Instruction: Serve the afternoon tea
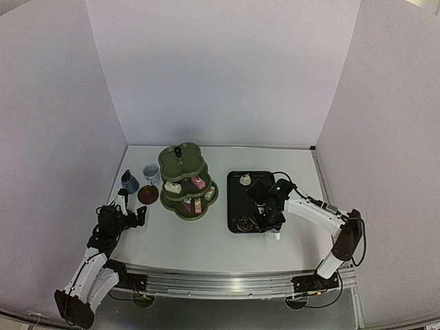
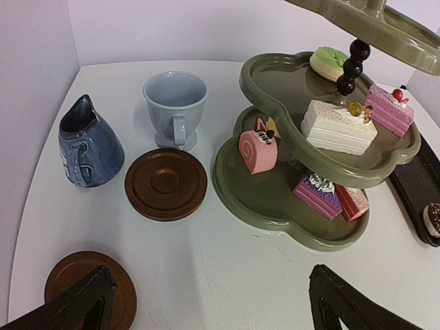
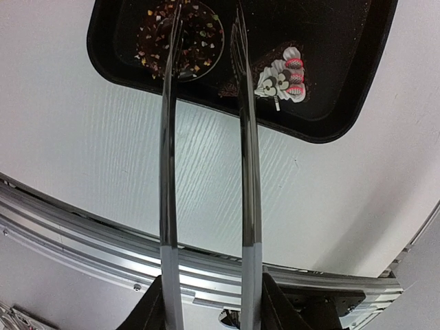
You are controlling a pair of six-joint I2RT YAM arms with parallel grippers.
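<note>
Silver tongs (image 3: 249, 206) pinched in my right gripper (image 3: 210, 302) spare the chocolate ring (image 3: 206, 38) my fingers. My left gripper (image 2: 210, 302) hangs wide, idle.

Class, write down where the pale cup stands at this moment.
In the left wrist view the pale cup stands on the left of the table, between the dark-blue cup and the olive three-tier stand, just behind a brown saucer.

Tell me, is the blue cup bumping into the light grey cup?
Apart. The left wrist view shows a strip of bare white table between the dark-blue cup and the pale cup, so they stand side by side without contact.
</note>
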